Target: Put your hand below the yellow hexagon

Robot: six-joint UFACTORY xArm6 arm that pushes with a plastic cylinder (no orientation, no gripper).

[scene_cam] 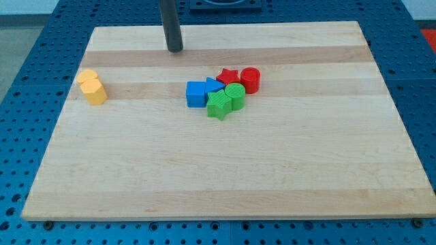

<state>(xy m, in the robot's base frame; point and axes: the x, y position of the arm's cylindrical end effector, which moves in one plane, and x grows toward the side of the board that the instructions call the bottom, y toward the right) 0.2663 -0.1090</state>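
Two yellow blocks sit touching at the view's left: a yellow hexagon (95,92) and, just above-left of it, another yellow block (86,76) whose shape I cannot make out. My tip (176,50) is near the board's top edge, well to the right of and above the yellow blocks, touching no block.
A cluster lies near the board's middle: a blue cube (196,94), a blue triangle (213,84), a red star (228,75), a red cylinder (250,79), a green cylinder (236,96) and a green star (219,105). The wooden board (218,177) lies on a blue pegboard.
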